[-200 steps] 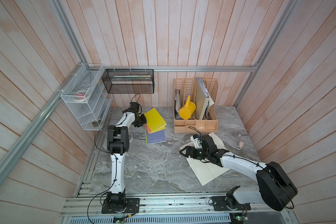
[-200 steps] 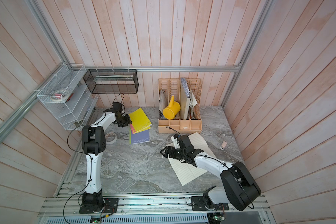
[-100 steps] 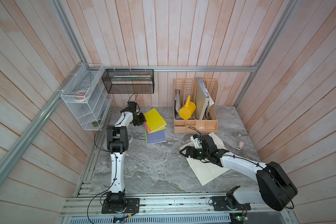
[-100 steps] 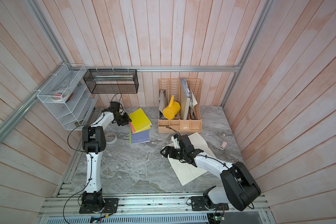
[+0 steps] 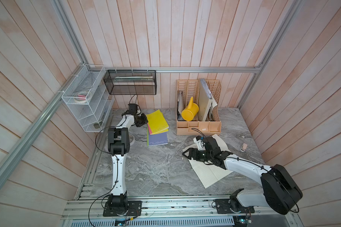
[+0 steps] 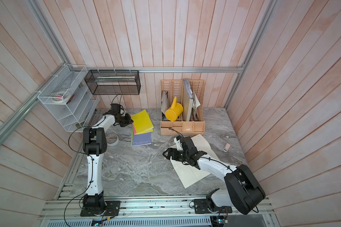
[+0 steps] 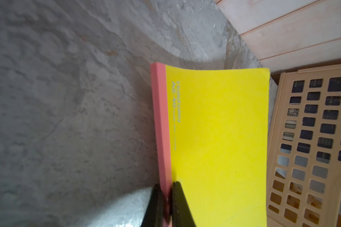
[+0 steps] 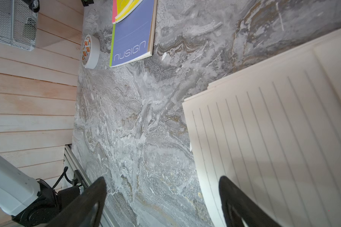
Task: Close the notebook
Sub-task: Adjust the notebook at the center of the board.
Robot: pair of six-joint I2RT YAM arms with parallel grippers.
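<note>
The left jaws are pressed together on the notebook (image 7: 215,137), pinching its pink edge strip partway along. The yellow cover bows away ahead of them. Whether they hold the cover alone or the whole book I cannot tell. To line the shut book up well, turn and slide the pinched edge level, releasing only once it lies flat on the purple book (image 5: 158,139) beneath. The organiser (image 7: 307,149) stands close beyond the cover's far edge, while bare counter (image 7: 67,118) lies open on the jaws' other side. The right jaws, well apart, are spread over lined sheets (image 8: 274,147).

Both top views look down from overhead; wrist views skim the tabletop (image 7: 67,118).
</note>
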